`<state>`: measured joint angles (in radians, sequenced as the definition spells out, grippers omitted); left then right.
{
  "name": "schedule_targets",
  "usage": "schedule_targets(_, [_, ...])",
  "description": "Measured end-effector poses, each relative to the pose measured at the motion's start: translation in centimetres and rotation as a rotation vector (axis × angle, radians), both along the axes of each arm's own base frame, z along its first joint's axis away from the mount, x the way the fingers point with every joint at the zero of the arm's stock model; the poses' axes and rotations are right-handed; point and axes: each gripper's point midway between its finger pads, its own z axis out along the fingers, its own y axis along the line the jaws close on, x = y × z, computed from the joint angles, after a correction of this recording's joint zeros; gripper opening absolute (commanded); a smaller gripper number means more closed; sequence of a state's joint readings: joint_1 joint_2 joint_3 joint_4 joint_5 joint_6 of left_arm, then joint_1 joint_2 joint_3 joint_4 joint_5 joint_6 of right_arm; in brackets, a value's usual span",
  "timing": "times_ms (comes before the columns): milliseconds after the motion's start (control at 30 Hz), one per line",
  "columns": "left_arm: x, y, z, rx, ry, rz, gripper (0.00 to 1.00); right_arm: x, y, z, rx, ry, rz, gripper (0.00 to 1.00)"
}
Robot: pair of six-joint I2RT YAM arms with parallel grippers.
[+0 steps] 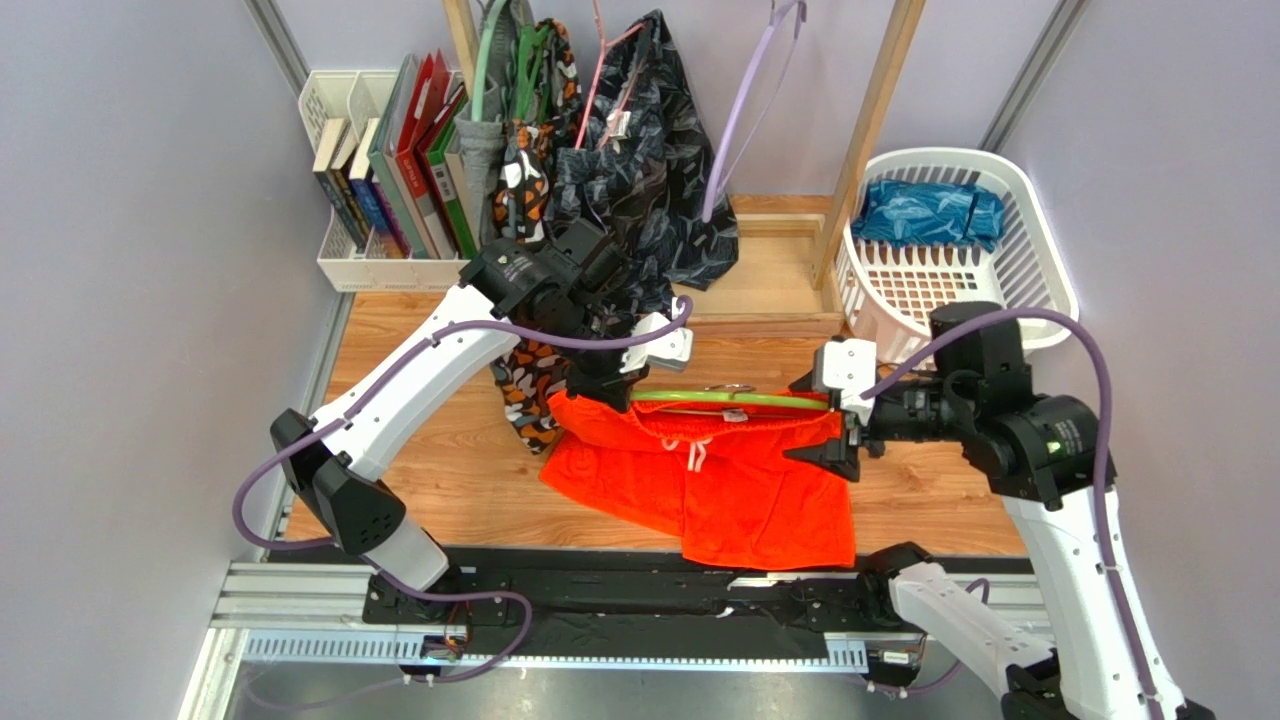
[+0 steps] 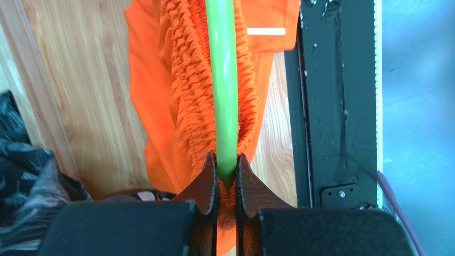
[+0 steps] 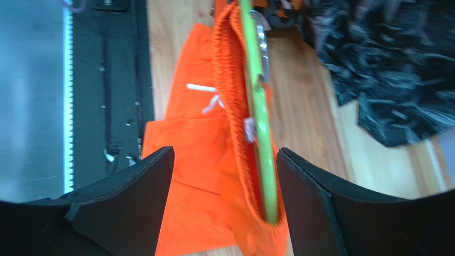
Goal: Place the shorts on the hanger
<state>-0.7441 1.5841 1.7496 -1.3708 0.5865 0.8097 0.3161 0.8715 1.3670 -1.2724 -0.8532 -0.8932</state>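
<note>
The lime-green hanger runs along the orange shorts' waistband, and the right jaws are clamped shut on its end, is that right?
Not quite. The right jaws are open, standing apart on either side of the hanger's end rather than clamped on it, as the right wrist view shows. The hanger does run along the waistband of the shorts.

We took this for a robotics lab cell dressed up as a laundry corner. Plain grey partition walls [image 1: 135, 225] and bare metal posts [image 1: 280, 42] boxed in a small wood-look worktop [image 1: 451, 473]. Two white-and-black robot arms [image 1: 409, 375] were bolted to a black rail [image 1: 601, 600] along its near edge, with purple cables [image 1: 253, 503] looping off them. The home touches looked staged: a white laundry basket [image 1: 1040, 210] with blue cloth [image 1: 924, 210] in it, a white bin [image 1: 368, 275] of books [image 1: 403, 165], and clothes [image 1: 654, 143] hung from a raw wooden frame [image 1: 875, 113] at the back.
</note>
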Motion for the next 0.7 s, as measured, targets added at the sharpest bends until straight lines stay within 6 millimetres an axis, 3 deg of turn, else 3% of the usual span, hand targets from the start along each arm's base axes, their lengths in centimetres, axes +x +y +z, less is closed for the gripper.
schedule_targets(100, [-0.6,-0.7,0.8,-0.027,-0.004,-0.026,0.00,-0.4,1.3,-0.9,0.005,0.023,0.056,0.73])
schedule_targets(200, [-1.2,-1.3,1.5,-0.053,0.003,-0.049,0.00,0.0,2.7,-0.9,0.021,0.027,0.087,0.66])
schedule_targets(300, [-1.6,-1.6,1.7,-0.071,0.019,-0.056,0.00,0.6,3.7,-1.0,0.031,0.027,0.096,0.48])
schedule_targets(600, [-2.6,-1.5,2.0,-0.084,0.070,-0.064,0.00,0.4,5.2,-1.5,0.029,0.070,0.118,0.22])
schedule_targets(700, [-3.0,-1.4,2.6,-0.099,0.064,-0.069,0.00,-0.1,5.2,-1.4,0.043,0.123,0.092,0.00])
